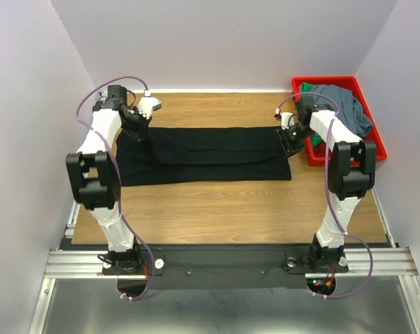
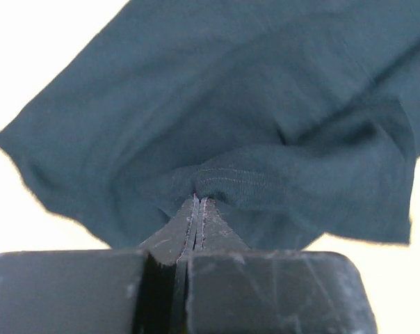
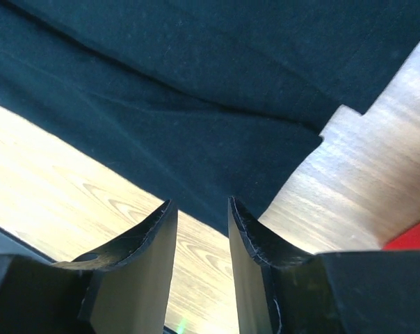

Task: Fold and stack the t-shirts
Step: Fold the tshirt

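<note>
The black t-shirt (image 1: 210,154) lies as a long folded band across mid-frame on the desk (image 1: 217,205). At its left end the left jaws are pinched tight on a bunched hem. At its right end the right jaws stand partly apart, gripping nothing. At upper right, the red bin (image 1: 379,150) holds a slate grey-blue t-shirt (image 1: 345,104) and a green t-shirt (image 1: 306,88).

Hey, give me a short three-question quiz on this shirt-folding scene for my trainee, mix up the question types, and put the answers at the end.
1. True or false: the left gripper is shut on the black t-shirt.
2. Where is the grey-blue t-shirt? A: folded beside the black one. B: in the red bin. C: under the black one.
3. Fill in: the right gripper has its jaws ____.
Key: 1 true; 2 B; 3 open, with nothing between them.
</note>
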Robot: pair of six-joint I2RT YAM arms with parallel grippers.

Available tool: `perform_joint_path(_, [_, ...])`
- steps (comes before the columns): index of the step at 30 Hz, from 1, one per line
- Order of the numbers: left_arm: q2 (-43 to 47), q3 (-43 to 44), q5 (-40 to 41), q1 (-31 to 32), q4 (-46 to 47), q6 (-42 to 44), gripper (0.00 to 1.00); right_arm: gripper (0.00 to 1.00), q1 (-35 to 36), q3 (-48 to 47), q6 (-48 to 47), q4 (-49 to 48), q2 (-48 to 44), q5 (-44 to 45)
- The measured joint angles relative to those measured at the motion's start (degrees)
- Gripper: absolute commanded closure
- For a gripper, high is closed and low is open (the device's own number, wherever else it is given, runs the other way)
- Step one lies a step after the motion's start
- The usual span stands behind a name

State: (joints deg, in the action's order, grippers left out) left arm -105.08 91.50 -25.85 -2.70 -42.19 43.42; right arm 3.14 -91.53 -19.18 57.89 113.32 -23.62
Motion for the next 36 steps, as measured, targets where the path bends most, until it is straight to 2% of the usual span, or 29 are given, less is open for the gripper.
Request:
perform_joint_path(8, [-14.8, 12.6, -1.1, 0.0, 0.5, -4.7, 1.0, 0.58, 0.0, -3.3, -0.8, -0.1, 1.7, 1.6])
perform_joint_path(15, [-16.9, 17.7, -1.6, 0.0, 1.7, -8.4, 1.0, 0.57, 0.0, -4.1, -1.0, -0.4, 2.6, 2.3])
perform_joint_path(16, [-17.0, 18.2, -1.9, 0.0, 2.3, -9.2, 0.97, 0.57, 0.0, -4.1, -1.0, -0.4, 2.7, 2.3])
perform_joint_path(17, [-17.2, 18.3, -2.0, 0.0, 2.7, -9.9, 0.88, 0.56, 0.0, -4.1, -1.0, -0.5, 2.9, 2.3])
perform_joint_path(18, [-17.4, 18.4, -2.1, 0.0, 3.1, -10.6, 0.74, 0.55, 0.0, -4.1, -1.0, -0.5, 3.0, 2.3])
perform_joint_path(19, [-17.7, 18.4, -2.0, 0.0, 3.5, -11.1, 0.51, 0.55, 0.0, -4.1, -1.0, -0.5, 3.1, 2.3])
perform_joint_path(21, [-18.4, 18.4, -1.8, 0.0, 4.1, -12.9, 0.44, 0.53, 0.0, -4.1, -1.0, -0.5, 3.2, 2.3])
perform_joint_path(27, [-18.2, 16.0, -2.6, -0.6, 6.1, -15.4, 0.46, 0.53, 0.0, -4.1, -0.8, -0.5, 3.3, 2.0])
perform_joint_path(36, [-4.7, -1.1, -8.0, -1.7, 7.0, -18.6, 0.45, 0.53, 0.0, -4.1, -0.5, -0.7, 3.3, 1.0])
